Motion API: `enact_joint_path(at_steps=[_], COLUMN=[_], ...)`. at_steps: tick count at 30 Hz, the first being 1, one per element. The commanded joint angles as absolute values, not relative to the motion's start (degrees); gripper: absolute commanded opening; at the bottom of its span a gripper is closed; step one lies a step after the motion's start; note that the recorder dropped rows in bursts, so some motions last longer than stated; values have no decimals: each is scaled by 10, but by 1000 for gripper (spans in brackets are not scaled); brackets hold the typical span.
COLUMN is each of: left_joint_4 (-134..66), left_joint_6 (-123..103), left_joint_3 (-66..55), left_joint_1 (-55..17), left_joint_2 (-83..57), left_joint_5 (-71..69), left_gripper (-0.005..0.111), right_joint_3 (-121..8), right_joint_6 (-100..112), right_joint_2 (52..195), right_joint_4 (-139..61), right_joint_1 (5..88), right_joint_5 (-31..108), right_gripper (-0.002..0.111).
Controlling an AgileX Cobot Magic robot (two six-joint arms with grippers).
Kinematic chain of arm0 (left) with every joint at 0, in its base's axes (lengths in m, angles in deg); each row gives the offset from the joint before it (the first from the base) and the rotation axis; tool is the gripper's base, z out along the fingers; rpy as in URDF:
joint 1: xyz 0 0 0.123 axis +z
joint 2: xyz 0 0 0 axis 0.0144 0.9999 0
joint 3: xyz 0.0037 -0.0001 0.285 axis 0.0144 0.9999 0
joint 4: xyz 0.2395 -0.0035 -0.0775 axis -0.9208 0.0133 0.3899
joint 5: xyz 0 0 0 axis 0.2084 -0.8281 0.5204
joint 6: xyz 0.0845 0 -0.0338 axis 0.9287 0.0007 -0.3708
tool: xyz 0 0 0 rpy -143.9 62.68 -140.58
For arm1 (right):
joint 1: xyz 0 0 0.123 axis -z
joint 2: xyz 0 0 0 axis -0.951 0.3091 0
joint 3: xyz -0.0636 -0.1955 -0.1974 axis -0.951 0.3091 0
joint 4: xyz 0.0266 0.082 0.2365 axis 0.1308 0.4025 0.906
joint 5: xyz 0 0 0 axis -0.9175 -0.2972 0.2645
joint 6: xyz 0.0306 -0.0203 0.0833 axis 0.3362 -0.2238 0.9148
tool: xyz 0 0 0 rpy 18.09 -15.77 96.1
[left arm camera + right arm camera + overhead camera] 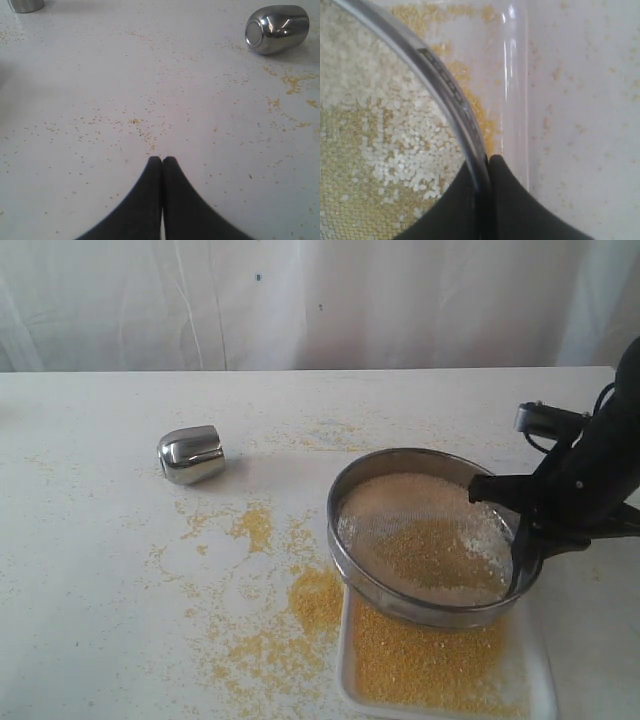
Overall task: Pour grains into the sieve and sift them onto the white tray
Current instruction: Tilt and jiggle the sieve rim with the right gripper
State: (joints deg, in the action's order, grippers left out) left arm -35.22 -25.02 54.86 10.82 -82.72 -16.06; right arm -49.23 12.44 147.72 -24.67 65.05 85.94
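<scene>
your right tool (515, 535) is clenched on the rim of the wide round shallow sieve with a shiny steel rim and grey wire mesh (372, 590), at the right of the exterior frame. the right wrist view shows its two black fingers (507, 200) pinching that rim (445, 85) between them, one inside and one outside. the sieve sits over the upper end of the shallow white tray with rounded corners (537, 665), at the lower right; you cannot tell whether the two touch. inside the sieve lie the grains (430, 540), yellow-tan in the middle and paler, whitish and coarser toward the edge. a layer of fine yellow meal (420, 655) covers much of the tray, and more is scattered over the white surface (100, 540) left of it, thickest just beside the tray's left edge (315, 595). a small rounded shiny steel cup (191, 454) lies on its side at the upper left of centre, well apart from the sieve. your left tool (162, 162) shows only in its own wrist view, clenched on nothing, with the cup (277, 29) ahead of it.
</scene>
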Motion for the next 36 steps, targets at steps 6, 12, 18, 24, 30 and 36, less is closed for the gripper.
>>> enact_joint_path(at_steps=[6,12,18,24,30,36], left_joint_4=[-348,-348,-348,-348,-348,-348], left_joint_6=[-249,-249,-249,-249,-249,-249], left_joint_3=[550,550,550,550,550,550], left_joint_1=[109,109,109,109,109,109], left_joint_2=[-830,-830,-830,-830,-830,-830], left_joint_5=[-160,-160,-160,-160,-160,-160], left_gripper=[0,0,0,0,0,0], right_joint_3=[-493,-489,-494,-491,-493,-499], right_joint_6=[123,119,120,120,127,131], right_joint_2=[1463,1461,1454,1463,1457,1461], right_joint_4=[-246,-251,-281,-293,-285,-290], right_joint_1=[652,652,652,652,652,652], right_joint_5=[792,907,898,785,936,884], right_gripper=[0,0,0,0,0,0])
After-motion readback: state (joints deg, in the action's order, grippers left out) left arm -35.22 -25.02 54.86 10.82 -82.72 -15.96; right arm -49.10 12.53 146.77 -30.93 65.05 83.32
